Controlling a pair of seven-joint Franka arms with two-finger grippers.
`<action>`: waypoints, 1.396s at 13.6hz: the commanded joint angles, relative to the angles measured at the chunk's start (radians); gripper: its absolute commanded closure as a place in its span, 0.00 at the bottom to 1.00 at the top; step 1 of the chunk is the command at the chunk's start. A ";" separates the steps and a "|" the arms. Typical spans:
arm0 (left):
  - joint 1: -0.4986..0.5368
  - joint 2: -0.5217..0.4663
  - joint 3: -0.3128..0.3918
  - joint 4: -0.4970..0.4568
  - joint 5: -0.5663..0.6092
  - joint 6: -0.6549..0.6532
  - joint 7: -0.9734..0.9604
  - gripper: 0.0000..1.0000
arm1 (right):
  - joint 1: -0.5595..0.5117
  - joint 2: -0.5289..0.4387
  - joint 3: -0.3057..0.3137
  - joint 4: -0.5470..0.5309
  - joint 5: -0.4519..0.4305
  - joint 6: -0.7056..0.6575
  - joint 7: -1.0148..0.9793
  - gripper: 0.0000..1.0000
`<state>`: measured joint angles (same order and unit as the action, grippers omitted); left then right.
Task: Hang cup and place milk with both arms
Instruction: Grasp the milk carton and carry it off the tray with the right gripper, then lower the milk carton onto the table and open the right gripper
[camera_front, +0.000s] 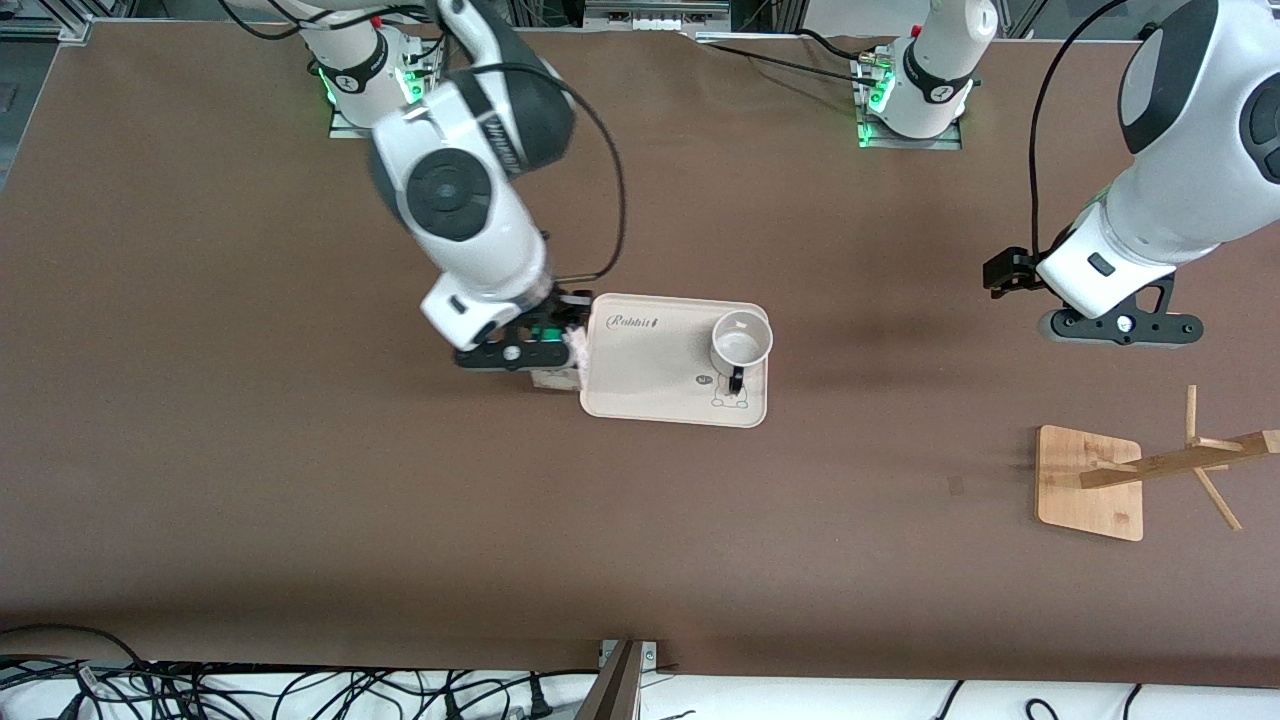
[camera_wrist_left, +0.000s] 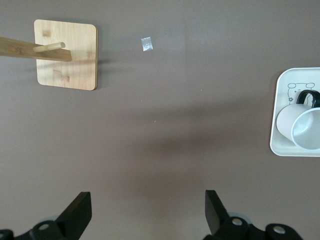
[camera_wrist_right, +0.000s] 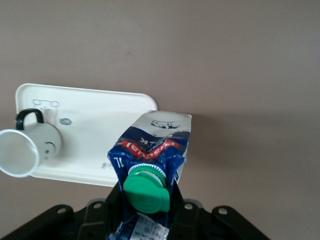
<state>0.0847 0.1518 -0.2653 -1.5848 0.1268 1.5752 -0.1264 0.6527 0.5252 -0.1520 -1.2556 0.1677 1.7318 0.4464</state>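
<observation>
From the front, my right claw (camera_front: 545, 350) is raised at the edge of the cream tray (camera_front: 640, 400), at its right-arm end, clamped on the milk (camera_front: 572, 350), mostly hidden under my wrist. The cup (camera_front: 741, 343) stands on that tray, handle toward the front camera; "Rabbit" is printed on the tray. My left claw (camera_front: 1120, 327) waits in the air near the wooden rack (camera_front: 1090, 482).

My left wrist view shows its fingers spread with nothing between them, over bare counter (camera_wrist_left: 165, 145).

My right wrist view shows the carton pinched between my fingers, its green cap (camera_wrist_right: 146, 190) facing the camera, a "1L" mark beside it. I judge the carton light and crushable, so hold its flat sides gently; the ceramic cup is breakable and slick, best taken by rim or wall.
</observation>
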 joint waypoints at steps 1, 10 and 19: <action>-0.003 0.002 -0.002 0.011 0.028 -0.024 0.018 0.00 | -0.070 -0.072 -0.036 -0.089 0.023 -0.022 -0.186 0.65; -0.003 0.020 -0.003 0.014 0.022 0.003 0.021 0.00 | -0.085 -0.189 -0.316 -0.479 0.061 0.150 -0.624 0.61; 0.021 0.038 0.015 0.049 0.028 0.153 0.002 0.00 | -0.084 -0.197 -0.324 -0.604 0.059 0.302 -0.606 0.00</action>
<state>0.0970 0.1764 -0.2486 -1.5601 0.1270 1.7019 -0.1281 0.5559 0.3574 -0.4705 -1.8369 0.2121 2.0237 -0.1628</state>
